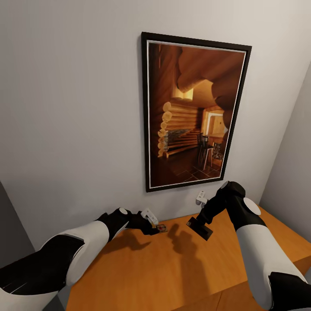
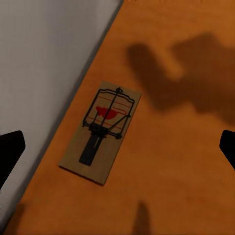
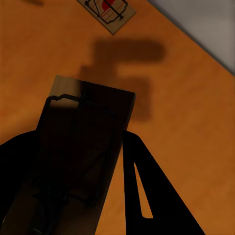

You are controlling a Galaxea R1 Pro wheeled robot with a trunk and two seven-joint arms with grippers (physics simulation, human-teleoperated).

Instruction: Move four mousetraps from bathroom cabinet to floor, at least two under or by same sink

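One mousetrap (image 1: 161, 227), a tan board with dark wire and a red spot, lies flat on the orange-brown cabinet top (image 1: 172, 268) close to the wall. My left gripper (image 1: 151, 224) hovers just over it, open; in the left wrist view the mousetrap (image 2: 103, 129) lies between the widely spread fingers (image 2: 11, 152). My right gripper (image 1: 204, 219) is shut on a second mousetrap (image 1: 199, 228), held tilted above the cabinet top. In the right wrist view this held mousetrap (image 3: 83, 147) looks dark, and the lying mousetrap (image 3: 107, 12) shows beyond it.
A large framed picture (image 1: 194, 112) of a log interior hangs on the pale wall right behind the cabinet. A side wall (image 1: 293, 164) closes the right end. The cabinet's front edge (image 1: 185, 300) runs below my arms.
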